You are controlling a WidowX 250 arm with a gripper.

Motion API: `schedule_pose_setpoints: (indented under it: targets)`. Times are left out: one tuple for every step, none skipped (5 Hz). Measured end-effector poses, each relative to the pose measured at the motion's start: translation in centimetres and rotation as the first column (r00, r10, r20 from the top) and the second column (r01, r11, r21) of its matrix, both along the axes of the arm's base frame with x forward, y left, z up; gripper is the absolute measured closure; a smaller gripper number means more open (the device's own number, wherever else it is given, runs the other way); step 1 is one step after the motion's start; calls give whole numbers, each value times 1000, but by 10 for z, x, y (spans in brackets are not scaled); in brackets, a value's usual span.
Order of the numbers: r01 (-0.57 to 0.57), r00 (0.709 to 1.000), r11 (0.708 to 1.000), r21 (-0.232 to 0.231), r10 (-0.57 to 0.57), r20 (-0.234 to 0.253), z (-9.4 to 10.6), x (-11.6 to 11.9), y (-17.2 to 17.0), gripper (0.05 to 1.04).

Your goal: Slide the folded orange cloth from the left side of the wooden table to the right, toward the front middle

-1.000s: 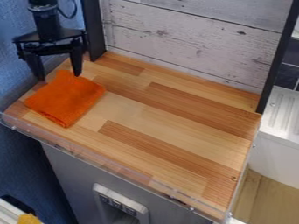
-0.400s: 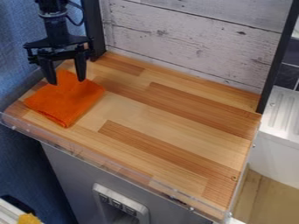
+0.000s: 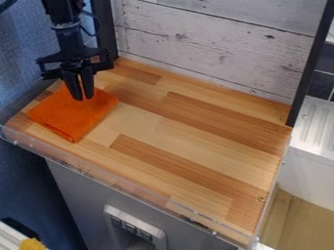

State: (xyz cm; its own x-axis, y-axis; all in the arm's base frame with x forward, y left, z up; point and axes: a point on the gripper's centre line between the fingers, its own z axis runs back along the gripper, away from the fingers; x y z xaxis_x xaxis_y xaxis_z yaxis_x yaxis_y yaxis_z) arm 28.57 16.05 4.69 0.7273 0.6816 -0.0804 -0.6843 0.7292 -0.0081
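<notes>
My black gripper (image 3: 83,99) hangs pointing down over the upper part of an orange cloth (image 3: 70,119) at the left end of the wooden tabletop. Its two fingers are drawn close together, with only a narrow gap between the tips. They cover part of the cloth near its back corner; whether any fabric is pinched between them, I cannot tell. The cloth lies flat, roughly square, with one corner toward the front edge.
The wooden tabletop (image 3: 196,136) stretches right from the cloth, with a clear raised strip (image 3: 98,177) along its front. Whitewashed boards (image 3: 215,44) stand behind, between dark posts. A white ridged surface (image 3: 316,124) is at the right.
The gripper has moved right and down over the cloth, and its fingers have come from wide apart to nearly together. The cloth has not visibly shifted.
</notes>
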Motion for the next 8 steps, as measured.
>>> schedule_pose_setpoints:
  targets:
    - [3,999,1000,-20,-2,34,-8,3,5,1013]
    - [8,997,1000,-23,-6,78,-18,8,8,1022]
    - [9,993,1000,-12,-8,114,-30,10,11,1023]
    - [9,989,1000,18,-12,146,-35,13,16,1023]
    - [51,986,997,59,-59,158,-38,13,7,1023]
    - [139,974,984,114,-156,163,-38,15,-15,1023]
    - [279,947,950,142,-297,122,-38,14,-53,1023]
    - [392,909,907,155,-408,83,-39,8,-81,1023]
